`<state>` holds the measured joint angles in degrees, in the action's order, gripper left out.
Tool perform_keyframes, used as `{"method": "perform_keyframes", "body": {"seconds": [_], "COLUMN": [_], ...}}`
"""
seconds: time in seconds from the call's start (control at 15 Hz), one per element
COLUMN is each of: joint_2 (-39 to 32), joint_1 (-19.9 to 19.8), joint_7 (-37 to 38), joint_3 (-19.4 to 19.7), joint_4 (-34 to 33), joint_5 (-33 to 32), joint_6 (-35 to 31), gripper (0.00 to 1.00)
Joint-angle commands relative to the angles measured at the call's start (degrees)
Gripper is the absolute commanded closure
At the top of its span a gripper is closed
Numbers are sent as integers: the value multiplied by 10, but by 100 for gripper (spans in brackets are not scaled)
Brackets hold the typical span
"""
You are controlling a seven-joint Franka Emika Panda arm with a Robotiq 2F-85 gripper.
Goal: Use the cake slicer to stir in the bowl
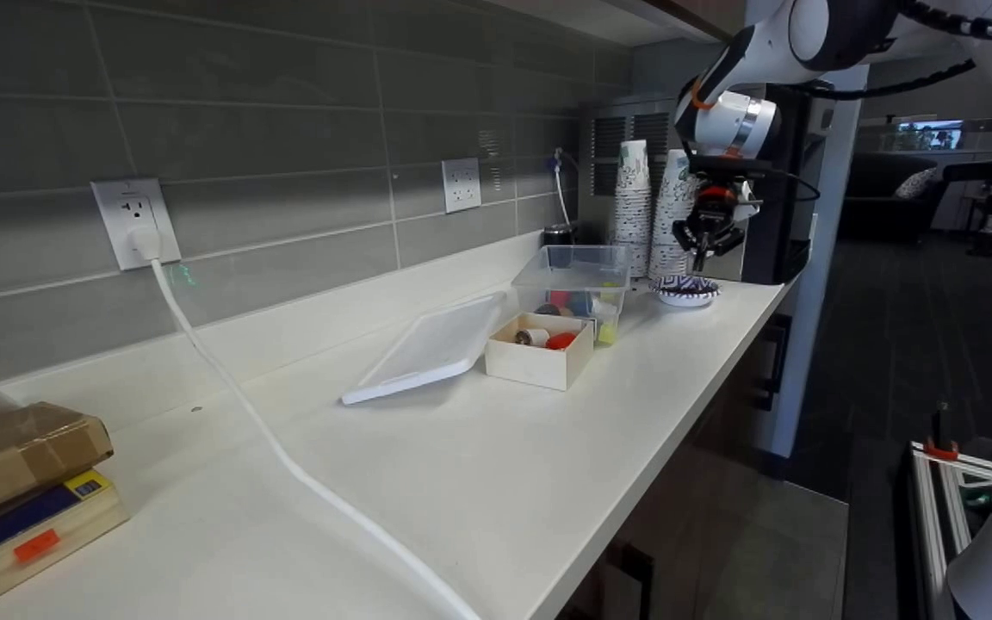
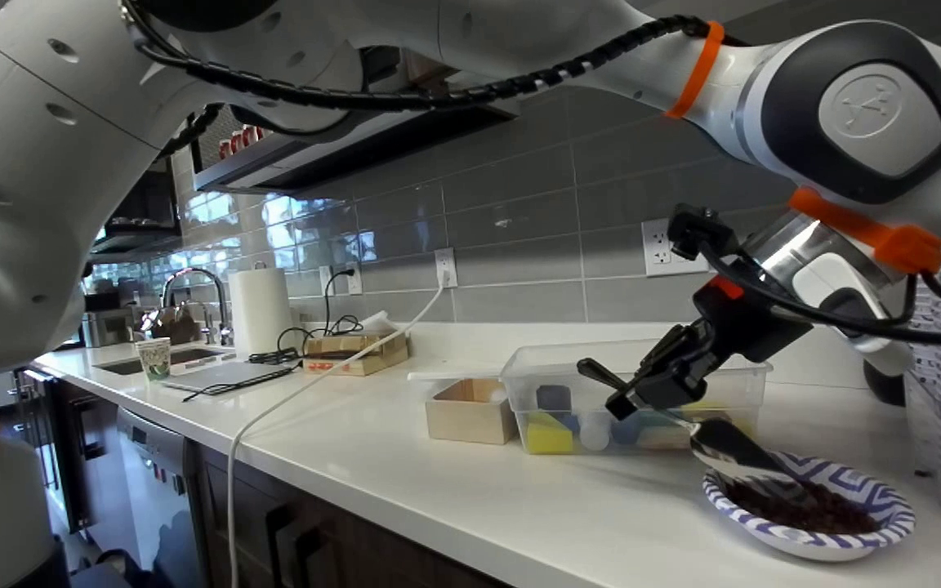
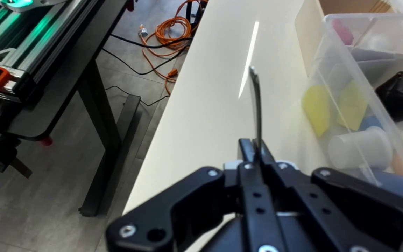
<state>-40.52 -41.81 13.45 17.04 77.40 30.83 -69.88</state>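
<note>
Wooden box [image 2: 464,420] sits left of the clear plastic box [image 2: 554,365], both toward the back edge of the counter [image 2: 405,465]. Next over, the gripper [image 2: 642,394] is clamped tight on the cake slicer [image 2: 715,438]'s handle [image 2: 599,373]. Blade [image 2: 742,452] slants down into the patterned bowl [image 2: 867,483], rightmost, near the front edge. Can't tell if it's touching the dark stuff [image 2: 834,514].

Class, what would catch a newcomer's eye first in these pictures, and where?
Probably the white robot arm, arching across the top of an exterior view. Its gripper holds a cake slicer, slanting down over a patterned bowl. In the wrist view, orange cord lies coiled on the floor.
</note>
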Motion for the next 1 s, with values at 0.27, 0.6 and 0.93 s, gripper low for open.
{"method": "perform_keyframes", "body": {"seconds": [0.27,0.6,0.93], "joint_2": [-41,-72,-84], "joint_1": [-10,-19,-33], "joint_7": [28,38,40], "joint_3": [-30,-40,-35], "joint_4": [-80,-105,-109], "joint_5": [38,38,32], "joint_6": [13,30,45], "gripper": [99,99,99]}}
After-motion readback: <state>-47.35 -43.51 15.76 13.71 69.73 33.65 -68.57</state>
